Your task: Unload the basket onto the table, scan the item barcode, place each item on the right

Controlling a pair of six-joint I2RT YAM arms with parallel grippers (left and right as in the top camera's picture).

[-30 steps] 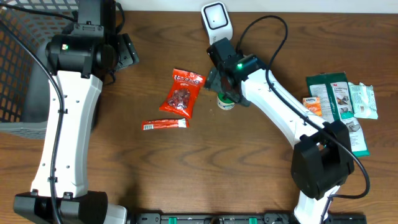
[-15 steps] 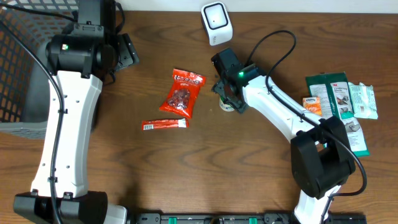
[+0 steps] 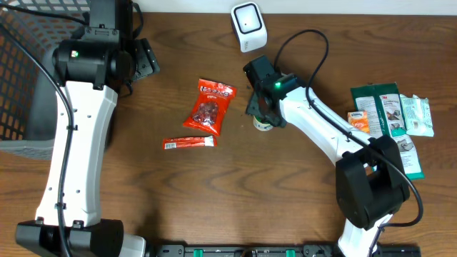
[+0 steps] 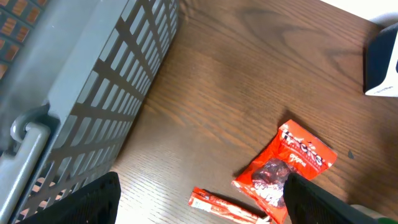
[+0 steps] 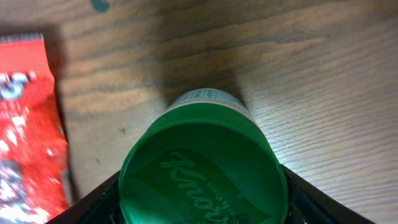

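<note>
The item is a small jar with a green Knorr lid (image 5: 202, 177), standing upright on the wooden table just right of centre (image 3: 263, 125). My right gripper (image 5: 202, 202) reaches down over it (image 3: 261, 116). Its two dark fingers (image 5: 93, 202) press against opposite sides of the lid, so it is shut on the jar. The white barcode scanner (image 3: 248, 26) stands at the back edge, behind the jar. My left gripper (image 4: 202, 202) hangs open and empty at the back left (image 3: 146, 61), high above the table.
A red snack bag (image 3: 209, 107) lies left of the jar, with a thin red stick packet (image 3: 188, 143) below it. A grey mesh basket (image 3: 28, 78) fills the far left. Several green and white packets (image 3: 389, 114) lie at the right edge.
My right gripper has come down from near the scanner over the jar and closed its fingers on the lid. The jar shifted slightly toward the front right. The left arm has not moved.
</note>
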